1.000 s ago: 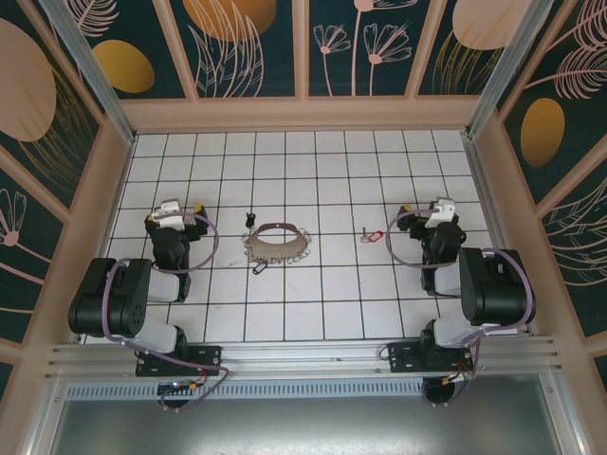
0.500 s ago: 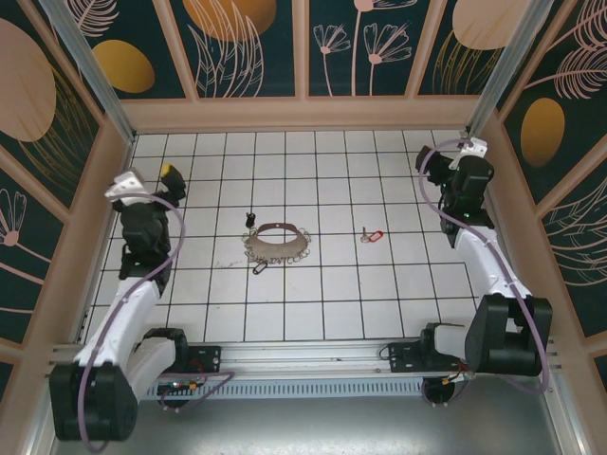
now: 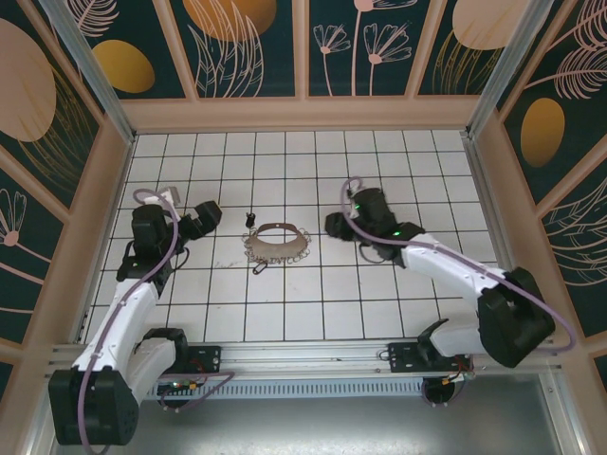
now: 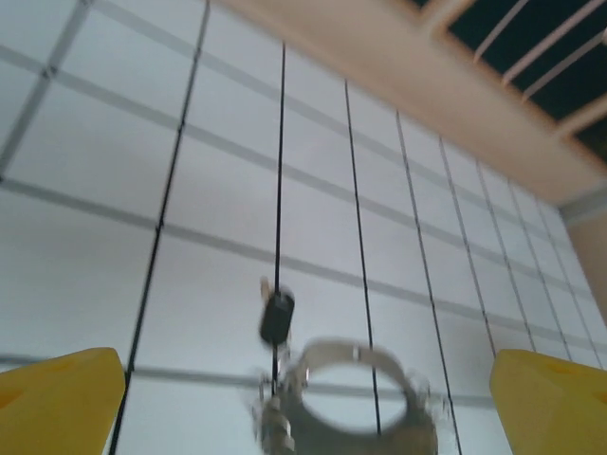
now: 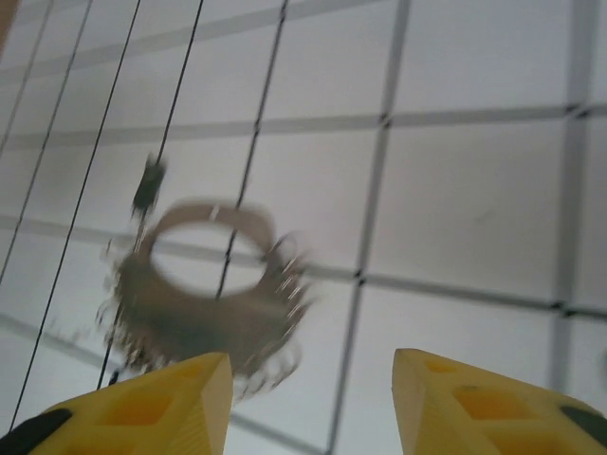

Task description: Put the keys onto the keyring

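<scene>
Top external view: both arms are converging on the keyring (image 3: 277, 245); left end effector (image 3: 207, 217) is staying spread, right end effector (image 3: 334, 226) is narrowing, gripping nothing yet.

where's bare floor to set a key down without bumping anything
Free: the tile rows between the keyring and the back wall, and the rows nearer the arm bases. Crowded: the middle row, where the black-headed key and keyring sit between the left gripper and right gripper.
</scene>
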